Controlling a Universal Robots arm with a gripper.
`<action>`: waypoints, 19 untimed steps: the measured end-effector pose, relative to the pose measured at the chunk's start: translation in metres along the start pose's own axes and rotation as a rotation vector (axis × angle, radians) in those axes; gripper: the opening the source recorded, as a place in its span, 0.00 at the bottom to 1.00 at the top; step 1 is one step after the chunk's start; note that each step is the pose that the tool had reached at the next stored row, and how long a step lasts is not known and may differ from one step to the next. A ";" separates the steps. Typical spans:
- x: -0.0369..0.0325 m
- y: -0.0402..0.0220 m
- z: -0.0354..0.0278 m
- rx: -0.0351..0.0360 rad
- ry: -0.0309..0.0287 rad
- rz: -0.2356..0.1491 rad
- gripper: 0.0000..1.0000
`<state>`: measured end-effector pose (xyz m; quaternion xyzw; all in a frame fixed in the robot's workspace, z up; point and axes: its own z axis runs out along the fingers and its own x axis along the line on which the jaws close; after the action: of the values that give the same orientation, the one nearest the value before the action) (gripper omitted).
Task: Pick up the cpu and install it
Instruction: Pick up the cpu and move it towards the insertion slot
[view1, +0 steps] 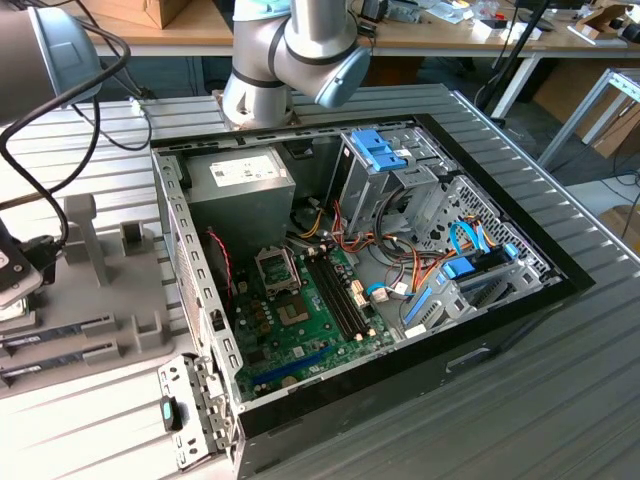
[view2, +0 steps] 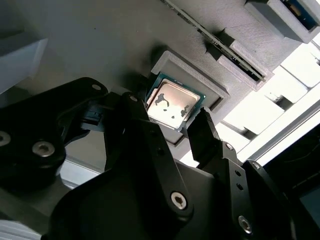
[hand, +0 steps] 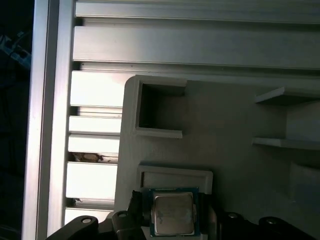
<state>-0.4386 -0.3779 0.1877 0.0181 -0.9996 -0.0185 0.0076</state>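
Pick-up step: cpu (view2: 175, 102) is seated in gray holder (view1: 130, 300) recess, at 9 o'clock of computer case (view1: 450, 360); gripper (view2: 167, 110) fingers are part open around its edges; level straight lift is judged needed

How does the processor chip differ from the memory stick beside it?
The processor chip is square with a silvery top; the memory stick is long and narrow. The chip lies flat in a raised pocket; the stick stands on edge. The pincer is at the chip, not the stick. Both sit in the gray holder.
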 end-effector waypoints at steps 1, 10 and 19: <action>0.0000 0.0000 0.0000 -0.0001 -0.0001 0.000 0.60; 0.0000 -0.0001 0.0000 -0.0003 0.0000 0.000 0.58; 0.0000 -0.0001 0.0000 -0.0006 0.0000 0.000 0.47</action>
<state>-0.4385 -0.3780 0.1877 0.0182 -0.9996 -0.0188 0.0076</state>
